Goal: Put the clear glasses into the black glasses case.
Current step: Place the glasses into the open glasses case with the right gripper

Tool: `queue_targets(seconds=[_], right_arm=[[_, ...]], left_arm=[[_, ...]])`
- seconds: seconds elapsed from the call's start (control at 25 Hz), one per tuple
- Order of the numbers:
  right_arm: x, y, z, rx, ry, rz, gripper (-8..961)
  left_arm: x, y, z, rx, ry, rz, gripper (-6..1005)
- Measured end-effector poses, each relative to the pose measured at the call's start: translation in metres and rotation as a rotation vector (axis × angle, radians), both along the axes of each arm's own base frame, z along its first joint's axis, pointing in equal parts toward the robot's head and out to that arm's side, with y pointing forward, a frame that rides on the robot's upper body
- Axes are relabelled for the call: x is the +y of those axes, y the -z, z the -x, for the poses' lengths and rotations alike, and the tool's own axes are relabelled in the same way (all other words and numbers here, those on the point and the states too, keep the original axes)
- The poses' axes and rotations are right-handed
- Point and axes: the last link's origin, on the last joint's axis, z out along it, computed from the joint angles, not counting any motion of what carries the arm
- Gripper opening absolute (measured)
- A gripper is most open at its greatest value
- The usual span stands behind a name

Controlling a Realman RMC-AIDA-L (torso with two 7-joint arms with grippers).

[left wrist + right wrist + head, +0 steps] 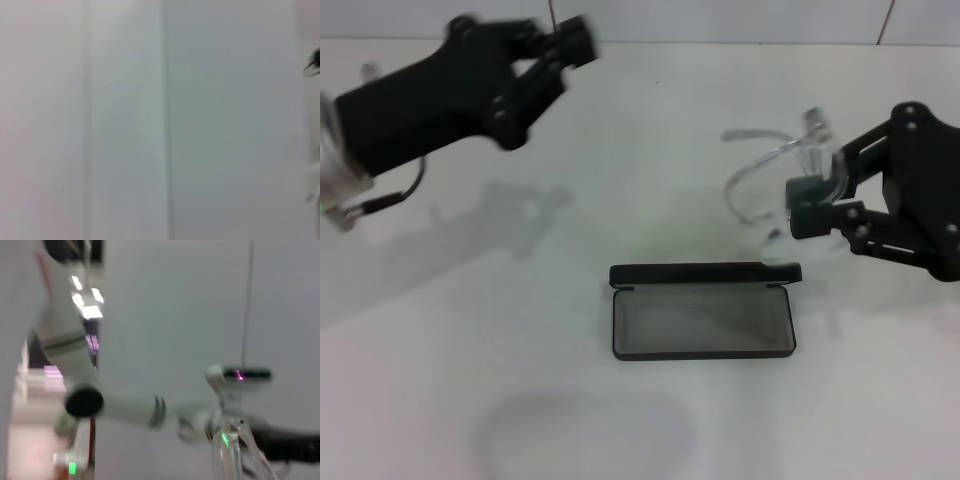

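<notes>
A plain white surface runs back to a pale wall with thin vertical seams, and the left wrist view shows little but that wall. The black glasses case lies open and flat near the middle of the surface, grey lining up, its lid edge along the far side. Beyond the case and to its right, the right gripper is clamped on the clear glasses, held lifted off the surface (1 clear arm curves down toward the case's far right corner without touching it). The right wrist view shows only part of the clear frame. The left gripper hangs well beyond the case on its left, raised; I cannot tell how its fingers stand.
</notes>
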Motion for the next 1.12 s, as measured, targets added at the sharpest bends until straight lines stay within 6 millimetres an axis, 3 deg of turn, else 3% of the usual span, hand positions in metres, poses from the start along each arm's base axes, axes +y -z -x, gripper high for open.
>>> queue_targets(seconds=[0.2, 0.32, 0.64, 0.72, 0.88, 1.12], right_arm=[[0.001, -0.006, 0.04, -0.38, 0.138, 0.015, 121], [0.009, 0.004, 0.061, -0.556, 0.198, 0.032, 123], [0.028, 0.071, 0.076, -0.953, 0.191, 0.166, 127], [0.029, 0.078, 0.078, -0.985, 0.178, 0.175, 128], [0.034, 0.12, 0.088, -1.112, 0.092, 0.148, 130], [0.035, 0.148, 0.084, -1.194, 0.034, 0.097, 133]], left_arm=[[-0.017, 0.0, 0.04, 0.011, -0.112, -0.037, 70], [-0.03, 0.001, 0.054, 0.018, -0.147, -0.052, 69], [-0.041, 0.011, 0.07, 0.009, -0.198, -0.035, 69], [-0.044, 0.016, 0.073, 0.003, -0.21, -0.025, 69], [-0.054, 0.018, 0.079, -0.01, -0.207, -0.034, 69], [-0.068, 0.022, 0.089, -0.037, -0.207, -0.064, 69]])
